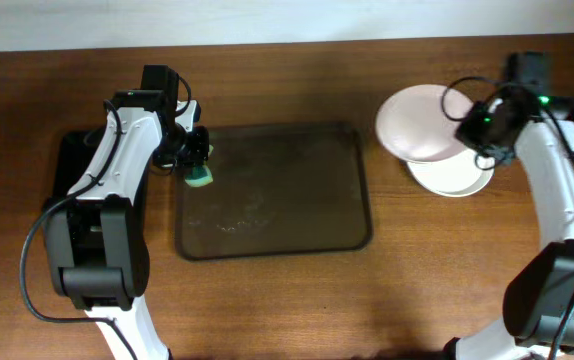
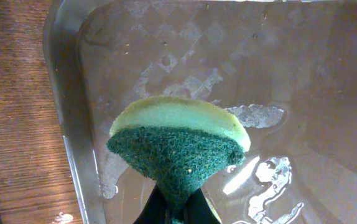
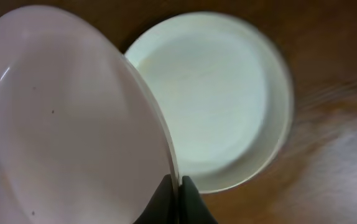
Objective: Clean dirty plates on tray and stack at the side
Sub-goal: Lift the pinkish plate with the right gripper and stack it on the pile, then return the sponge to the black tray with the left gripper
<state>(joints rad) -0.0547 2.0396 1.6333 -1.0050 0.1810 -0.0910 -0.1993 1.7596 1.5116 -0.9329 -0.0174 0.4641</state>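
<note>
The dark brown tray (image 1: 357, 190) lies mid-table with wet smears and holds no plates; it also shows in the left wrist view (image 2: 66, 124). My left gripper (image 1: 195, 160) is shut on a green and yellow sponge (image 1: 200, 177), held over the tray's left rim (image 2: 178, 146). My right gripper (image 1: 472, 135) is shut on the rim of a pale pink plate (image 1: 417, 120), held tilted above a white plate (image 1: 457, 180) on the table right of the tray. In the right wrist view the held plate (image 3: 66, 118) has small specks; the lower plate (image 3: 222, 93) lies flat. I cannot tell if the lower plate is a stack.
A black tray (image 1: 67, 160) sits under my left arm at the table's left. Bare wooden table (image 1: 287, 300) lies in front of the brown tray. Cables run along both arms.
</note>
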